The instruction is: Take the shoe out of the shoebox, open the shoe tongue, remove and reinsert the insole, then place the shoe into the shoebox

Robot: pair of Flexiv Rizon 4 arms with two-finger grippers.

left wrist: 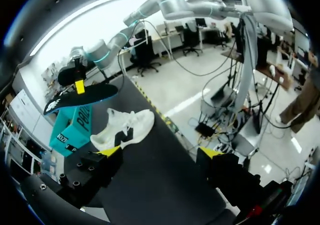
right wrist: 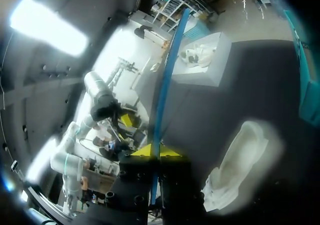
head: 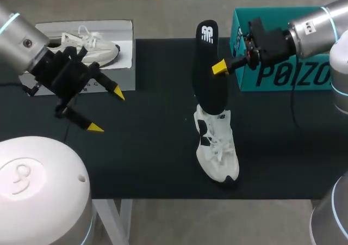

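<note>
Sitting at the far right of the black table top (head: 152,163) in the head view, the teal cardboard shoebox (head: 283,65) is open at the top, but its contents cannot be told; at the far left a flat white tray (head: 122,65) holds a pale lace-up sneaker (head: 89,46); the white shoe with black patches (head: 217,147) lies on the table near the middle, long axis running far to near, toe toward the near edge; the long black insole (head: 209,54) hangs above its heel end along much the same line, clamped in the right gripper (head: 217,68); the left gripper (head: 106,110) is over the left side, fingers spread and empty.

In the left wrist view the left gripper (left wrist: 159,152) stands parted with nothing between; ahead, the shoe (left wrist: 122,130) rests on its sole, the insole (left wrist: 82,97) level above it in the right gripper (left wrist: 79,86), the shoebox (left wrist: 72,127) behind.

In the right wrist view the right gripper (right wrist: 156,150) pinches the insole (right wrist: 167,75), seen edge-on as a thin blue strip; the shoe (right wrist: 240,165) lies blurred beside it; the tray (right wrist: 215,70) with its sneaker (right wrist: 197,54) is ahead.
</note>
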